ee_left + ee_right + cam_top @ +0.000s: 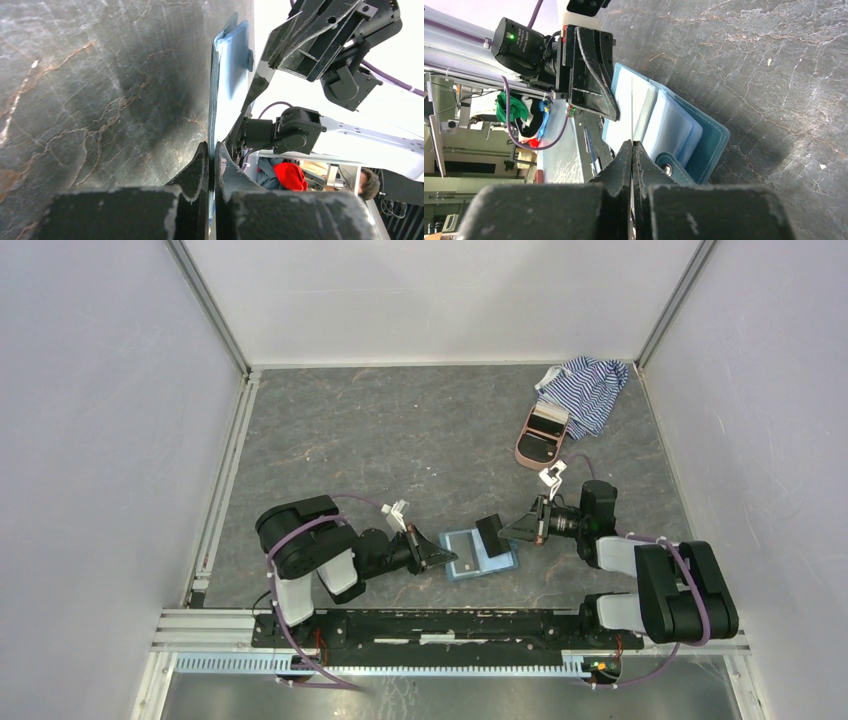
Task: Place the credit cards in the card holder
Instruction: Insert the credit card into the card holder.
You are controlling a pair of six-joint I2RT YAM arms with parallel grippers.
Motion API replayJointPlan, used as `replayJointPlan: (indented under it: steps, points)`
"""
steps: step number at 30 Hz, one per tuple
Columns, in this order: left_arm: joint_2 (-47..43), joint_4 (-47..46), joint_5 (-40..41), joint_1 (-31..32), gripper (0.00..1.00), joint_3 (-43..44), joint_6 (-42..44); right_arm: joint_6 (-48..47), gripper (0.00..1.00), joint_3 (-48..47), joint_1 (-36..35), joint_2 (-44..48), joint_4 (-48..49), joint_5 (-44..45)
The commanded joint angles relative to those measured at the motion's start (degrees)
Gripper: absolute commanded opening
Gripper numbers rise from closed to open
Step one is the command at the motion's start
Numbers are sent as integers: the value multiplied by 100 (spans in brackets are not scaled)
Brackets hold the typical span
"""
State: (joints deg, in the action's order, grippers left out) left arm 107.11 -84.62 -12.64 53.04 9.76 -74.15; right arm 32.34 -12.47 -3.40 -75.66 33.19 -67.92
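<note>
The teal-blue card holder (470,562) lies open on the dark table between the two arms, its paler blue sleeves (674,131) and snap tab (669,169) facing up. My left gripper (441,559) is shut on the holder's left edge; in the left wrist view that flap (230,75) runs edge-on out of the closed gripper (212,151). My right gripper (516,530) is shut on a dark grey credit card (490,531), which is tilted over the holder's right half. In the right wrist view the gripper (632,145) is closed, with the holder (711,145) just beyond it.
A pink oval case (541,435) lies open at the back right, and a blue-white striped cloth (586,390) sits bunched behind it in the corner. White walls enclose the table on three sides. The metal rail (450,625) carrying the arm bases runs along the near edge.
</note>
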Motion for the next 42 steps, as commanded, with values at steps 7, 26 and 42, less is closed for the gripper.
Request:
replayJointPlan:
  steps: [7, 26, 42]
  points:
    - [-497, -1479, -41, -30, 2, 208, 75, 264, 0, 74, 39, 499, 223, -195]
    - [-1122, -1091, 288, 83, 2, 505, 620, 684, 0, 55, 140, 944, 157, -125]
    - [-1320, -585, -384, 83, 2, 890, 609, 512, 0, -80, 186, 996, 126, -275]
